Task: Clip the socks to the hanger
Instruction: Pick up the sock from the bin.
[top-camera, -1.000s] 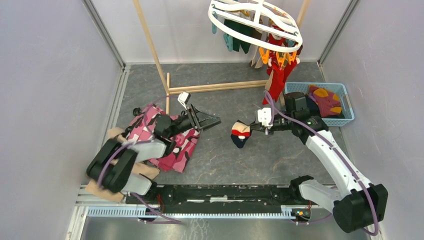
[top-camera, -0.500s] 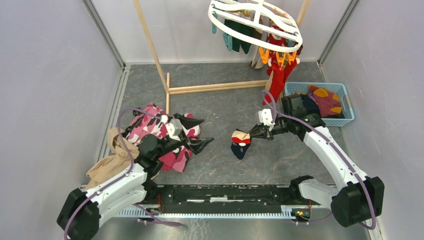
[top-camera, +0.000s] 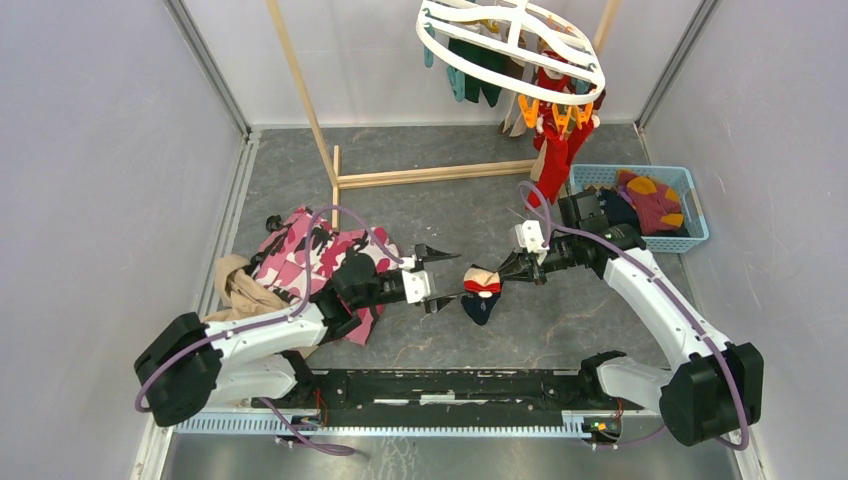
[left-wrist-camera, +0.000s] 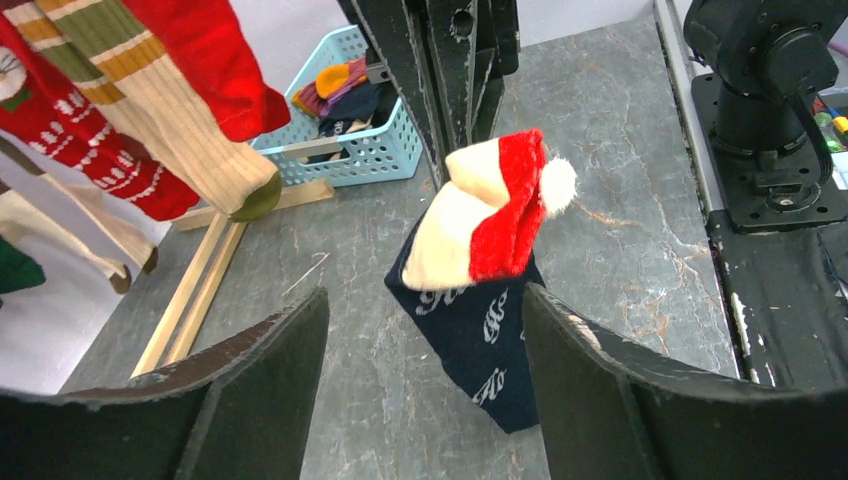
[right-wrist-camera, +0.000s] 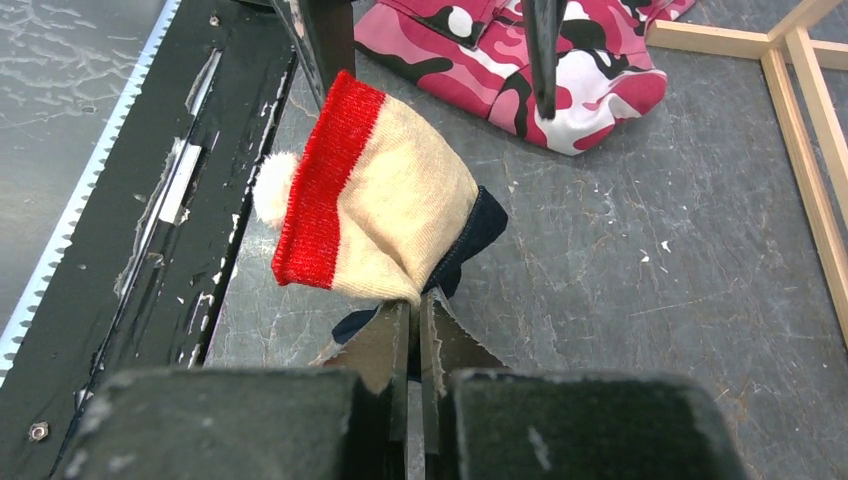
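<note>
**Pincers, 2.**
- Right pincer: jaws closed on the cream cuff of one sock.
- Left pincer: jaws wide, holding nothing. Its tips sit just beside that sock, one on each side, without touching it.

**Socks.**
- Held sock, 1: navy foot, cream and red cuff, white pompom. It hangs over the middle of the counter, well short of the hanger.
- Clipped on the hanger: several, overlapping, so no exact count can be made.
- In the basket: maroon and yellow ones, number unclear.

**Hanger, 1.** White oval ring, hung at the far side, with orange clips along its near rim.

**Other things, 1 each.**
- Blue basket, far right.
- Wooden rack; its base bar lies between the held sock and the hanger.
- Pink camouflage cloth, under the left arm.
- Tan cloth, beside the pink cloth.

**By view.**
- Left wrist: shows the held sock's white lettering and three hanging socks overlapping each other, namely plain red, tan-striped and red with white pattern.
- Right wrist: shows the grip on the cuff itself.
</note>
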